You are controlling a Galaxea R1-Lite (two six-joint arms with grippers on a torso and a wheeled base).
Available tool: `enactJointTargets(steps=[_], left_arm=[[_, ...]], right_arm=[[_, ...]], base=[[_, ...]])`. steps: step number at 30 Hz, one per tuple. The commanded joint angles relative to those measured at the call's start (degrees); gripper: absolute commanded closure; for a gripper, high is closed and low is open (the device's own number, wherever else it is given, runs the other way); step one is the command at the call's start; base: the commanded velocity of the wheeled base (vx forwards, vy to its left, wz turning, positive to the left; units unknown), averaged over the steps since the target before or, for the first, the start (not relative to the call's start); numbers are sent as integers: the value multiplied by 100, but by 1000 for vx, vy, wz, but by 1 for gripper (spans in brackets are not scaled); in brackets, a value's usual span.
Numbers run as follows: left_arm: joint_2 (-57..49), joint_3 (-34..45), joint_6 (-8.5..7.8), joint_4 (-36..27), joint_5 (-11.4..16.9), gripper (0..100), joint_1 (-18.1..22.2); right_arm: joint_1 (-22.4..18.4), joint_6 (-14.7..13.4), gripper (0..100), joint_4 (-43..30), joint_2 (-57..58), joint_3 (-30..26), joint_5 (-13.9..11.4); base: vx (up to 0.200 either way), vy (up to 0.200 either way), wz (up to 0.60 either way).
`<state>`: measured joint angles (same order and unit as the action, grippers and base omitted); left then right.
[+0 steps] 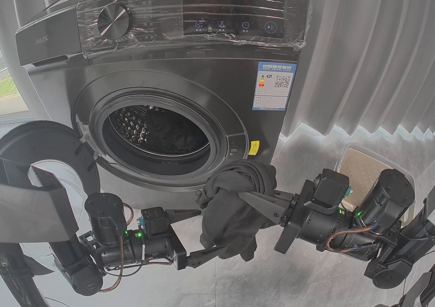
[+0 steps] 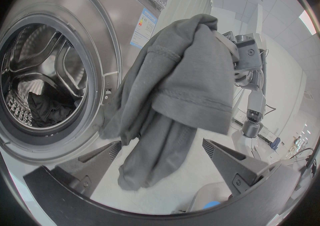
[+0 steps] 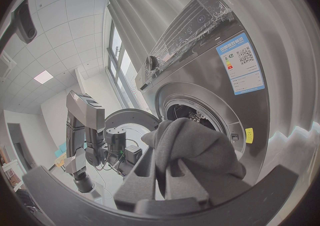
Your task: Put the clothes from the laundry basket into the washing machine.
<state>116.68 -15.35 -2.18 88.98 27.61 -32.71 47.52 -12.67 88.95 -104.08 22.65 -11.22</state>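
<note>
A grey garment [image 1: 231,217] [image 2: 186,80] [image 3: 196,143] hangs bunched in front of the washing machine [image 1: 181,72], just below its open drum [image 1: 156,138]. My right gripper [image 1: 241,195] [image 3: 163,170] is shut on the garment's upper part and comes in from the right. Lower left, my left gripper [image 1: 210,231] [image 2: 160,156] is open, one finger on each side of the garment's hanging lower end. Dark clothing [image 1: 176,133] [image 2: 46,108] lies inside the drum. The laundry basket [image 1: 358,147] stands on the floor to the right of the machine.
The machine's round door [image 1: 41,158] [image 3: 130,120] is swung open to the left, close to my left arm. A pale pleated curtain [image 1: 371,49] hangs behind and to the right. Grey floor lies under both arms.
</note>
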Motion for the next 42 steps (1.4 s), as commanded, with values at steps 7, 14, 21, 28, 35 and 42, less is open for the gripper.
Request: enactJointTargets(steps=[7,14,21,28,35,42], left_arm=[[426,-531,-415,23,34,0,168],[-110,269,-441,23,218,0,247],[-488,278,-494,14,289,0,757],[-444,-135,-573,14,772,0,836],[-75,-610,-819,5,1124,0,836],[206,-575,-977,-3,1836,0,660]], right_arm=[[29,1,100,8,-7,-33,-3],[-15,1,100,8,-7,-41,-3],[3,1,100,8,-16,-59,-3],[47,1,100,8,-16,-156,-3],[56,1,100,8,-33,-156,-3],[56,-8,100,8,-33,-120,-3]], base=[[0,0,0],[0,0,0],[0,0,0],[0,0,0],[0,0,0],[0,0,0]])
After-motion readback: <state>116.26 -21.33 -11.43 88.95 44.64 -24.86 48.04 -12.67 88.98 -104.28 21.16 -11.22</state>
